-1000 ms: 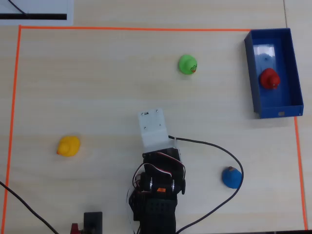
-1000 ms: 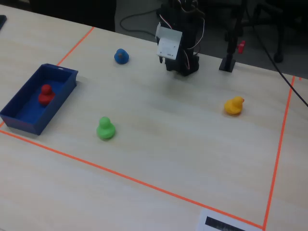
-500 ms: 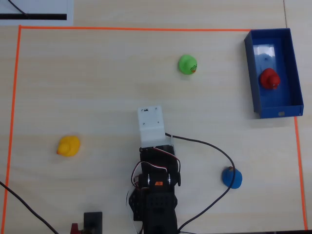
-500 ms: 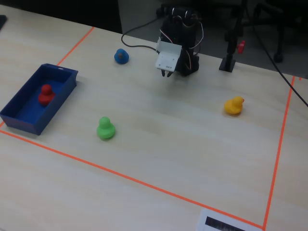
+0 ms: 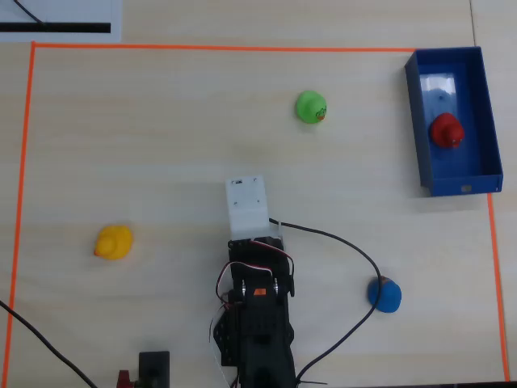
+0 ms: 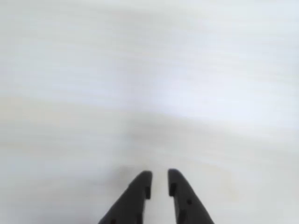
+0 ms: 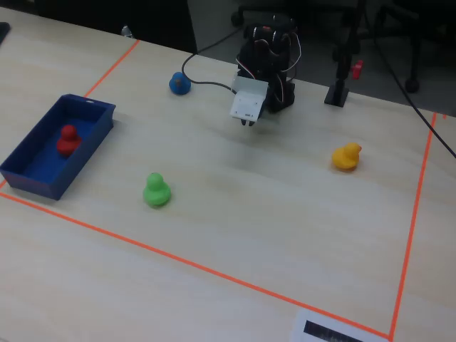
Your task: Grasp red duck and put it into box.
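no legible text, paper sheet (image 5: 56, 18) w/ black bar unreadable

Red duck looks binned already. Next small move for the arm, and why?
Probably none beyond folding back to rest. The red duck sits inside the box, also seen in the fixed view, so the task looks done. The gripper holds nothing, its jaws nearly closed over bare table, far from the box. I'd leave the other ducks alone.
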Robot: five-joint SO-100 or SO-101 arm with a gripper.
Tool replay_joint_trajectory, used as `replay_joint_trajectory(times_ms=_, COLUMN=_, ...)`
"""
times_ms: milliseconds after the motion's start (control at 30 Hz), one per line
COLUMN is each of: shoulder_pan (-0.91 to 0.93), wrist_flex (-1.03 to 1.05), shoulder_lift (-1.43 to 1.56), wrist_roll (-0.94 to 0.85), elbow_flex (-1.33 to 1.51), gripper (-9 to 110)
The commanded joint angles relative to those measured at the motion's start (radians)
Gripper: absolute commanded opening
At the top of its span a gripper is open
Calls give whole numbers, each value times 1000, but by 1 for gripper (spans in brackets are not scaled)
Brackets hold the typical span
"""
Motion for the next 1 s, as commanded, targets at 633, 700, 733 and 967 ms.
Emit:
replay_joint_trajectory(times_ms=633, shoulder_pan=-17, wrist_flex=-67, shoulder_lift=0, wrist_roll=6, elbow_flex=149, gripper=0)
replay_joint_trajectory(times_ms=700, shoulder_pan=-18, wrist_flex=-71, shoulder_lift=0, wrist_roll=8, elbow_flex=149, gripper=3)
replay_joint_trajectory(times_ms=733, shoulder_pan=-17, wrist_flex=-71, shoulder_lift=0, wrist_roll=8, elbow_flex=149, gripper=4)
replay_joint_trajectory(times_ms=967, shoulder_pan=-17, wrist_flex=-71, shoulder_lift=2, wrist_roll=8, elbow_flex=149, gripper=5)
